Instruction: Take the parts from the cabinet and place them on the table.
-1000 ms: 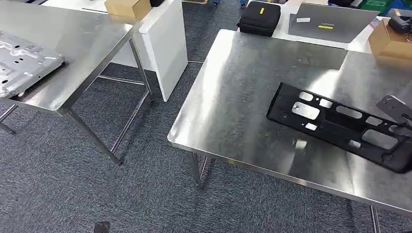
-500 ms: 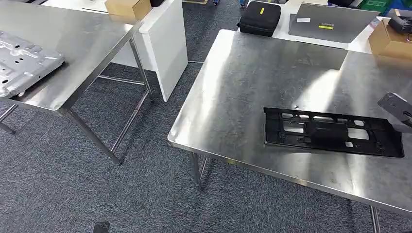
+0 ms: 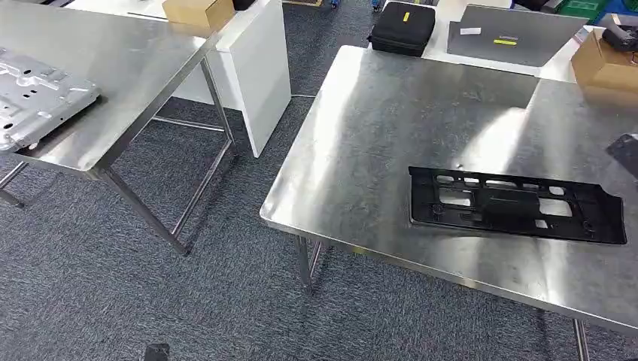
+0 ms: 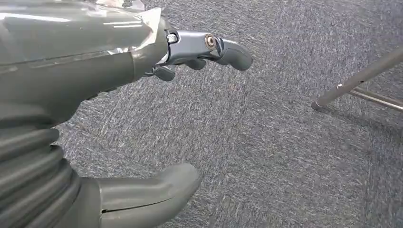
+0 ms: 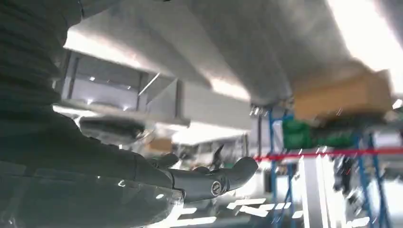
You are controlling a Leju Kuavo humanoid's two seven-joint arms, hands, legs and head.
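- Hanging over the grey carpet [image 4: 285,142], left hand [image 4: 157,114] has fingers apart, thumb spread, nothing held.
- Black part [image 3: 515,204] lies flat near the front edge of the right steel table [image 3: 376,128], nothing touching it.
- Right hand [image 5: 190,178] has fingers extended and apart, nothing in them; wrist view is blurred. Dark piece of it at the head view's right edge [image 3: 627,153], above the table, apart from the part.
- Silver sheet-metal part [image 3: 37,94] on the left steel table [image 3: 128,68].
- Far side: black case [image 3: 401,28], grey panel [image 3: 519,34], 2 cardboard boxes [image 3: 197,11] [image 3: 602,64].
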